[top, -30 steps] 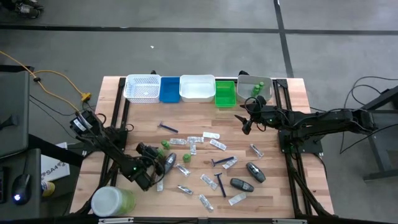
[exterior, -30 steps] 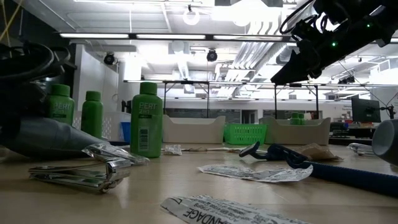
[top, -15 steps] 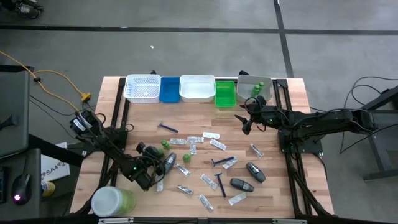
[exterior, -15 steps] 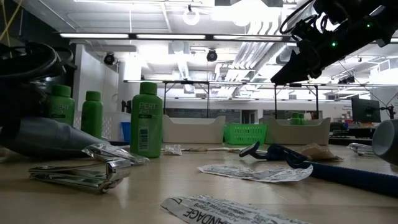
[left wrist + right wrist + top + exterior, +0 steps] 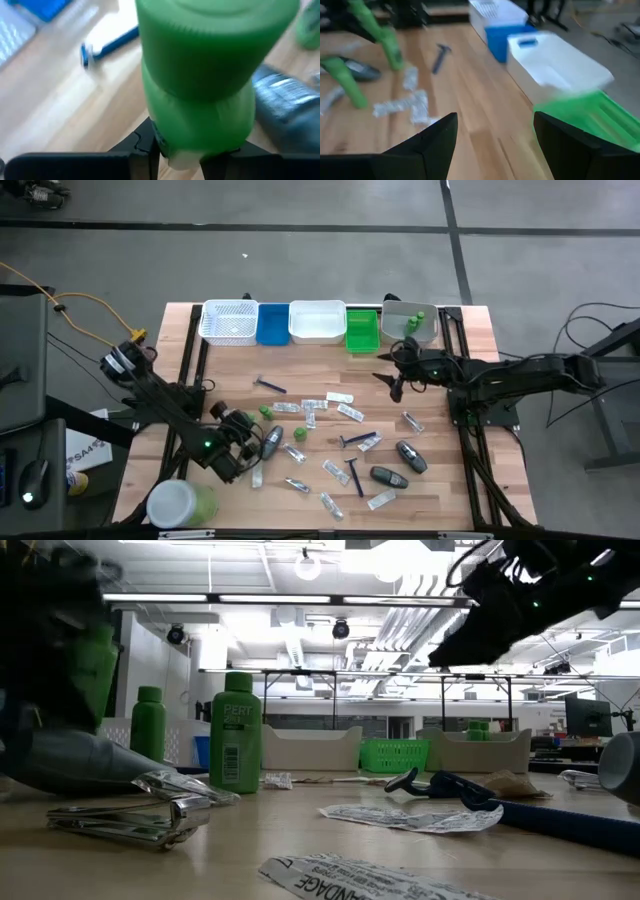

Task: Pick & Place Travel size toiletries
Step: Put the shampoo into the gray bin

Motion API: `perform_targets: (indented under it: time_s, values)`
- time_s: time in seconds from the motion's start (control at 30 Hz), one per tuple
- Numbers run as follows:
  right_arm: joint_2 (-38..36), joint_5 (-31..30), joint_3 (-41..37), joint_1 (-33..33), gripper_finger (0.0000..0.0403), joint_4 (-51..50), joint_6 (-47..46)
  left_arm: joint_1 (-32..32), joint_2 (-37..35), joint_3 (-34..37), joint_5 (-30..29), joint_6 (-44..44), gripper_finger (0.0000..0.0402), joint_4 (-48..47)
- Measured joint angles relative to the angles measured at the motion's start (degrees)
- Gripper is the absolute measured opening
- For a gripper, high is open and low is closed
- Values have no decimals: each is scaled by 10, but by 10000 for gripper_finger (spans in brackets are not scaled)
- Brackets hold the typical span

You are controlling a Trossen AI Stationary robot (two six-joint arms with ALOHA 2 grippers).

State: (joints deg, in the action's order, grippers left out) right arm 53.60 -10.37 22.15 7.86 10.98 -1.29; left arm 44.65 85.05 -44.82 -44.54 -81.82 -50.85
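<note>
The left gripper (image 5: 180, 155) is clamped on a small green bottle (image 5: 210, 75) over the worktop's (image 5: 450, 500) left-middle part; the right gripper (image 5: 495, 135) hangs with jaws apart near the green tray (image 5: 362, 332) at the back edge. Little looks done: only the grey tray (image 5: 398, 330) at the back right shows green bottles, while sachets (image 5: 336, 469), razors (image 5: 270, 386) and dark oval pieces (image 5: 411, 457) lie scattered mid-worktop. One standing bottle (image 5: 235, 735) reads "PERT"; a sachet at the front (image 5: 360, 882) shows "BANDAGE", partly cut off.
</note>
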Motion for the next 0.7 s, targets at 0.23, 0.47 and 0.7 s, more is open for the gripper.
perform_targets:
  time_s: [0.23,0.47,0.7]
  values:
    - [97,52,0,0,256,176,16,-53,-84,-14,-53,118,90,-45]
    - [181,62,0,1,256,331,32,-175,-158,-14,-78,339,90,37]
    - [273,135,1,35,256,506,53,-351,-171,-14,79,708,90,325]
